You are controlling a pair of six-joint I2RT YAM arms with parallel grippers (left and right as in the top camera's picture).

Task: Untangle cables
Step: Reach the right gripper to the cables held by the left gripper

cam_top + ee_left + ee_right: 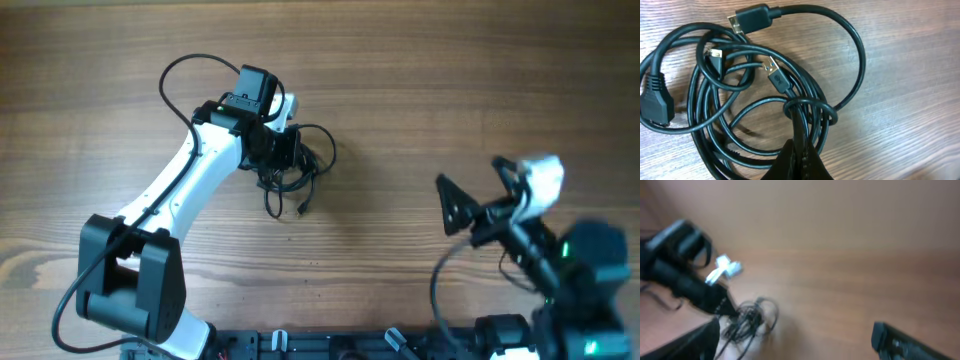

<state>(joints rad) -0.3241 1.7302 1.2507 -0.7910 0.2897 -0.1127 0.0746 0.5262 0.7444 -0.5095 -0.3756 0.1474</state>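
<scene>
The cables (300, 165) hang as a knotted black bundle above the wooden table, left of centre. In the left wrist view the cables (765, 105) fill the frame as overlapping loops, with a gold-tipped USB plug (775, 72) and a larger plug (750, 17) on top. My left gripper (801, 150) is shut on a strand of the bundle, its dark fingers (787, 162) pinching one cable that runs up to a small loop. My right gripper (455, 205) stands open above bare wood at the right, far from the bundle. The blurred right wrist view shows the cables (747, 317) at lower left.
A black connector block (655, 102) sits at the bundle's left edge. The left arm (190, 170) reaches in from the lower left, with its own thicker black wire (185, 70) looping above it. The arm bases (300, 345) line the near table edge.
</scene>
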